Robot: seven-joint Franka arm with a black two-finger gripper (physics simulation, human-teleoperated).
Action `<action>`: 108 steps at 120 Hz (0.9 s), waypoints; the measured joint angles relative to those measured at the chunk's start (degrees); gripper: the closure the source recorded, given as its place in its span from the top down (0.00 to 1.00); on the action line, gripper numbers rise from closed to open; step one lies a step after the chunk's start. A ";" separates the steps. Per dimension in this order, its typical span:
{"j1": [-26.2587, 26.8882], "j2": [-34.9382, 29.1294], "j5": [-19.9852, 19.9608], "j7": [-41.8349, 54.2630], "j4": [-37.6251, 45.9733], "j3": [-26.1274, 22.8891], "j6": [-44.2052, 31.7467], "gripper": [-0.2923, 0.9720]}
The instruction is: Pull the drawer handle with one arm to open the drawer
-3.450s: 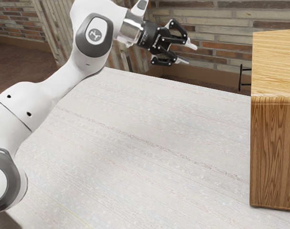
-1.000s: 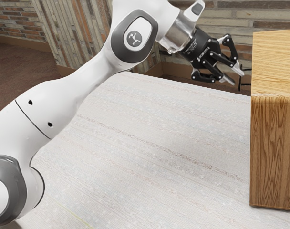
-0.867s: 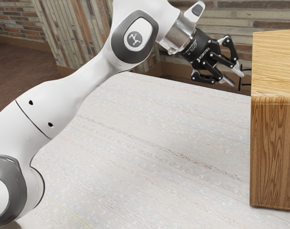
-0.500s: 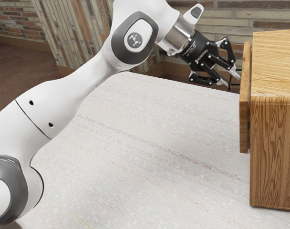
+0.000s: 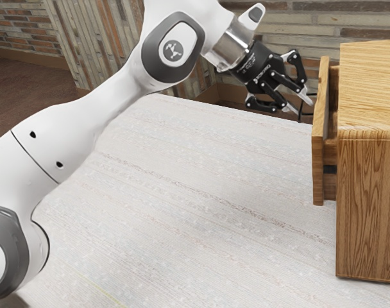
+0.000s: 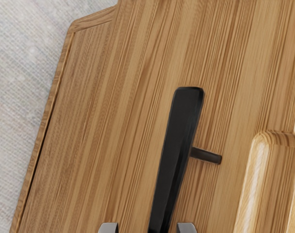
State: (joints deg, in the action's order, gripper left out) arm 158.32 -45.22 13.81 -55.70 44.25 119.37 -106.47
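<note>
The gripper (image 5: 301, 97) straddles the handle (image 6: 179, 155), jaws apart, unclamped; the drawer (image 5: 319, 128) stands partly out of the cabinet (image 5: 368, 192). It should pull straight away from the cabinet, level, handle hooked.

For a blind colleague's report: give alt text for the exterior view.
An open gripper straddles the black handle of a wooden cabinet's drawer, which stands partly pulled out. The white arm reaches over a pale table.
</note>
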 joint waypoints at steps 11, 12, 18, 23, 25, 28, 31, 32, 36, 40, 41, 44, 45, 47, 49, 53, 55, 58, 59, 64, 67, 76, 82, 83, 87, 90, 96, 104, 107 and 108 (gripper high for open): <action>-0.79 0.07 -0.01 -0.07 0.64 -0.02 -0.05 0.29; -0.87 0.06 -0.01 -0.08 0.69 -0.04 -0.06 0.29; -1.33 0.07 0.00 -0.12 0.95 -0.13 -0.09 0.29; -1.54 0.09 -0.08 -0.15 1.05 -0.13 -0.12 0.29; -1.59 0.14 -0.12 -0.16 1.09 -0.11 -0.14 0.29; -1.64 0.24 -0.17 -0.17 1.24 -0.10 -0.16 0.29; -1.66 0.35 -0.21 -0.18 1.48 -0.05 -0.18 0.29; -1.67 0.38 -0.22 -0.18 1.53 -0.04 -0.19 0.29; -1.68 0.45 -0.25 -0.20 1.72 -0.02 -0.21 0.29; -1.71 0.62 -0.28 -0.21 1.87 -0.03 -0.23 0.29; -1.72 0.66 -0.29 -0.21 1.94 -0.04 -0.23 0.29; -1.83 0.79 -0.30 -0.22 2.17 -0.07 -0.24 0.29; -1.90 0.87 -0.30 -0.23 2.27 -0.09 -0.25 0.29; -2.02 1.01 -0.30 -0.24 2.48 -0.12 -0.26 0.28; -2.12 1.14 -0.30 -0.24 2.66 -0.15 -0.27 0.28; -2.28 1.39 -0.31 -0.26 2.87 -0.19 -0.30 0.27; -2.35 1.50 -0.32 -0.27 2.95 -0.20 -0.30 0.27; -2.44 1.69 -0.34 -0.28 3.12 -0.22 -0.31 0.27; -2.46 1.76 -0.35 -0.29 3.20 -0.22 -0.31 0.27; -2.73 2.09 -0.38 -0.30 3.45 -0.27 -0.32 0.26; -2.92 2.25 -0.40 -0.31 3.63 -0.33 -0.33 0.26; -3.28 2.65 -0.43 -0.33 4.21 -0.41 -0.34 0.25; -3.85 2.79 -0.44 -0.34 4.58 -0.51 -0.35 0.24; -3.92 2.81 -0.44 -0.34 4.61 -0.53 -0.35 0.24; -4.21 2.85 -0.44 -0.35 4.71 -0.55 -0.35 0.24; -4.42 2.86 -0.45 -0.36 4.80 -0.57 -0.34 0.24; -5.13 2.98 -0.59 -0.38 5.27 -0.71 -0.34 0.24; -5.64 3.28 -0.83 -0.39 5.68 -0.75 -0.35 0.24; -5.82 3.46 -0.91 -0.40 5.99 -0.77 -0.35 0.24; -5.91 3.52 -0.94 -0.40 6.07 -0.79 -0.35 0.24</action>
State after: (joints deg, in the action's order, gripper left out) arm 152.41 -41.71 12.87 -56.10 50.32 118.58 -106.82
